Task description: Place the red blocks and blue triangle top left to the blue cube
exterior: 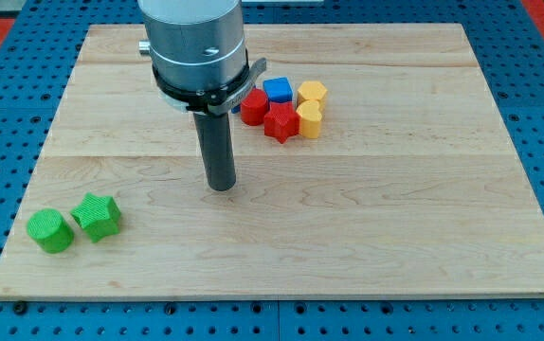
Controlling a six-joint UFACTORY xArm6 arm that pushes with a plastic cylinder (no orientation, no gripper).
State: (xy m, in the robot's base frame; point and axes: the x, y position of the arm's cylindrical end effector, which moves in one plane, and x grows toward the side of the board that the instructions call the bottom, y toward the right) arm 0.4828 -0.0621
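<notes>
Two green blocks (pixel 73 224) lie left of my tip (pixel 221 187).

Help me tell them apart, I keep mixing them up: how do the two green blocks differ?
The green cylinder is round with a flat circular top; the green star has pointed, notched edges. The cylinder lies nearer the view's left edge and slightly lower; the star sits to its right, closer to my tip. Both are the same green, similar in size, and rest close together near the board's bottom-left corner, far from the other blocks.
</notes>
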